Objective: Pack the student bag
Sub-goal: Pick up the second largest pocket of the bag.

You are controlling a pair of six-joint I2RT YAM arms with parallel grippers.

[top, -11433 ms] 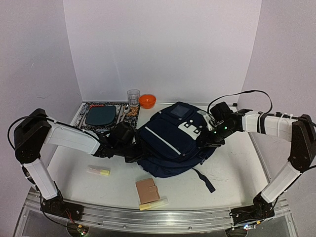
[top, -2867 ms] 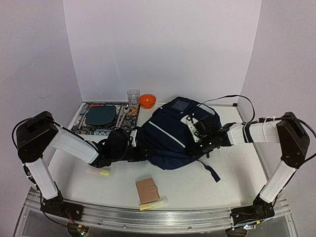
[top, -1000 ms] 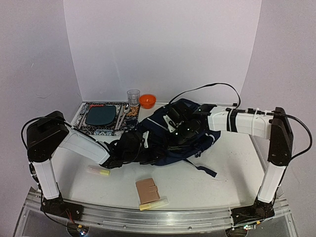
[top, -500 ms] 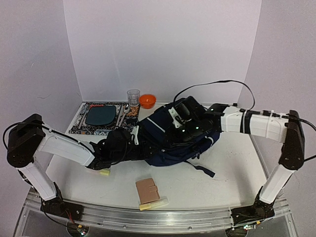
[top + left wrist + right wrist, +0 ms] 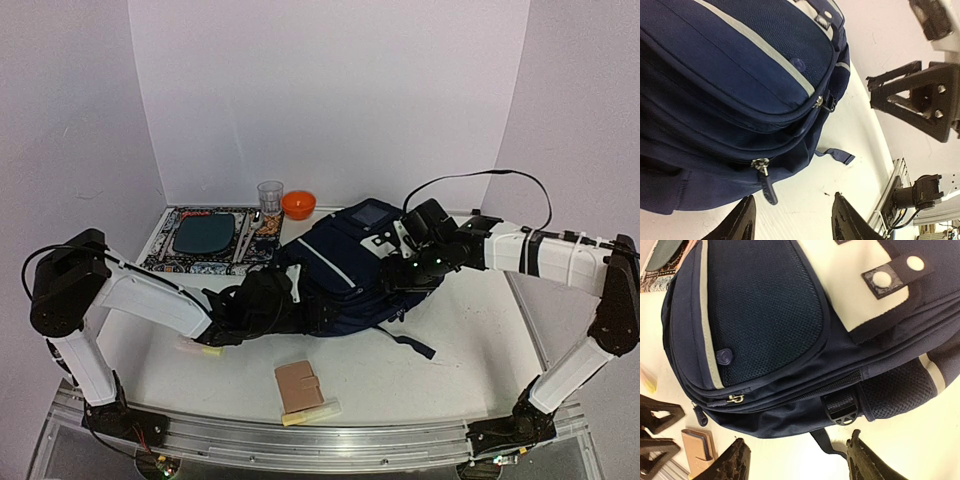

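The navy student bag [image 5: 335,270] lies on its back mid-table, zips shut. My left gripper [image 5: 298,312] is open and empty at the bag's front-left edge. In the left wrist view [image 5: 795,222] its fingers straddle bare table just below a dark zipper pull [image 5: 768,184] on the bag [image 5: 740,90]. My right gripper [image 5: 398,278] is open and empty at the bag's right side. In the right wrist view [image 5: 800,462] it hovers by the bag [image 5: 765,315], just below a black strap buckle [image 5: 841,411], with a metal zipper pull [image 5: 735,399] to its left.
A tan wallet [image 5: 298,386] and a yellow highlighter [image 5: 310,412] lie near the front edge. Another highlighter [image 5: 200,347] lies under my left arm. A patterned mat with a dark plate [image 5: 205,235], a glass [image 5: 269,195] and an orange bowl [image 5: 298,204] stand at the back left.
My right gripper has come off the top of the bag and drawn back to its right side. The bag has settled flatter. My left gripper has edged right along the bag's front.
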